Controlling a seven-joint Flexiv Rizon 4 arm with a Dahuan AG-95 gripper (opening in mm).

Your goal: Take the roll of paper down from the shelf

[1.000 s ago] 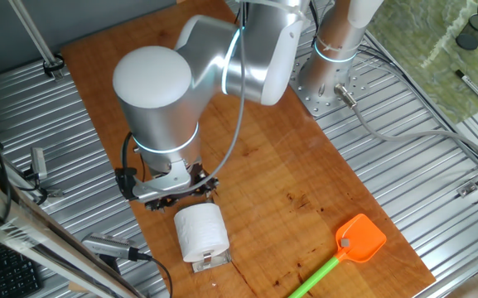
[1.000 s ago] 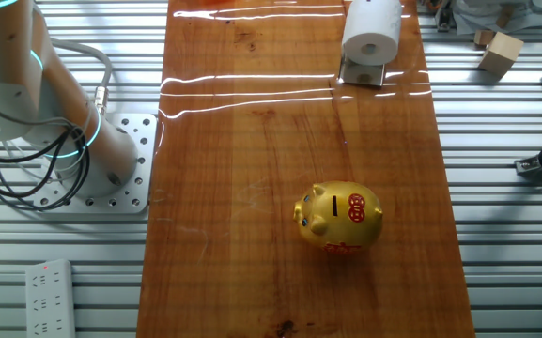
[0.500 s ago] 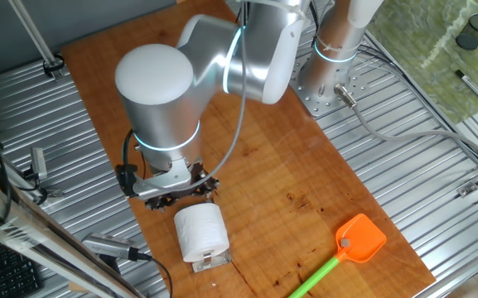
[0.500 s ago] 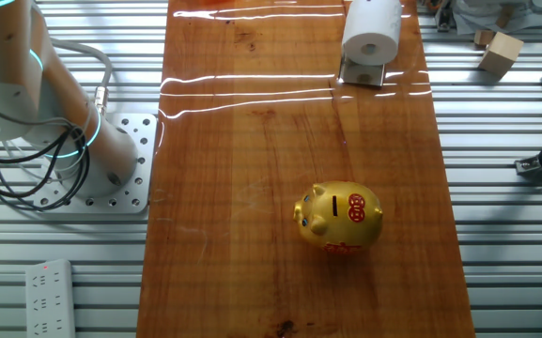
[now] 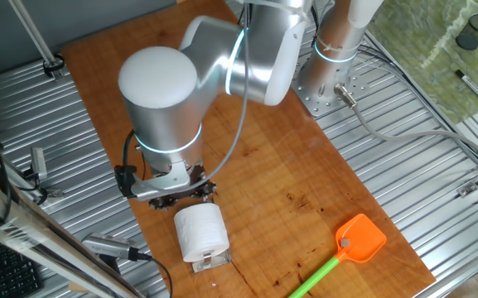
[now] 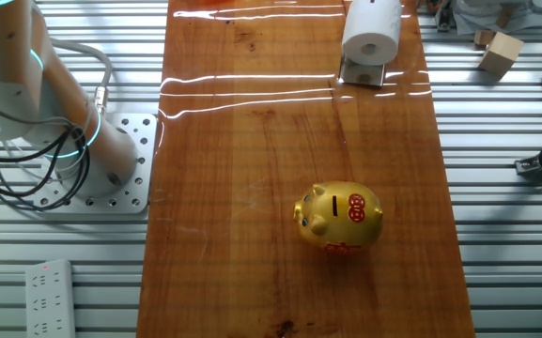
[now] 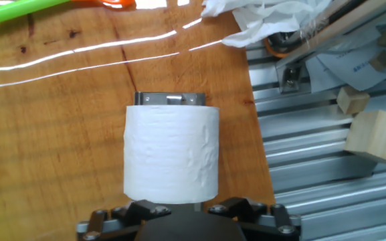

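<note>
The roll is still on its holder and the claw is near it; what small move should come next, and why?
Probably ease the claw forward around the roll. The roll sits on the shelf, centred just ahead of the claw in the hand view, not yet gripped.

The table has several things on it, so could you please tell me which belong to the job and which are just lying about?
For the job:
roll
shelf under it
hand, just behind the roll

Lying about:
piggy bank
orange toy shovel
wooden blocks off the table's edge
crumpled plastic
</note>
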